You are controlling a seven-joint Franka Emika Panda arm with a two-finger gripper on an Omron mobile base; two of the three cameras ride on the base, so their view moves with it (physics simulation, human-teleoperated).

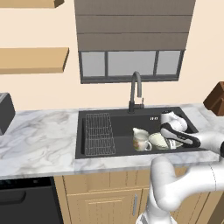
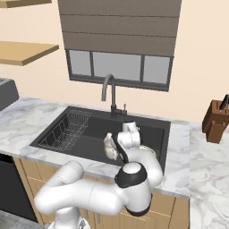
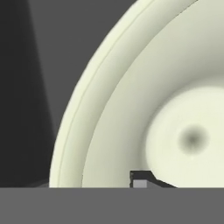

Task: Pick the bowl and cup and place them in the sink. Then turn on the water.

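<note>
Unmarked bowl lies in sink beside jug.

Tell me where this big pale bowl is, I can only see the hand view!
Observer: It sits down inside the black sink, toward the basin's right end.
Operator: Is anything next to it?
Observer: Yes, a cream jug with a handle stands right beside the bowl, in the sink too.
Operator: Is the water running?
Observer: No, nothing is coming out of the faucet behind the basin.
</note>
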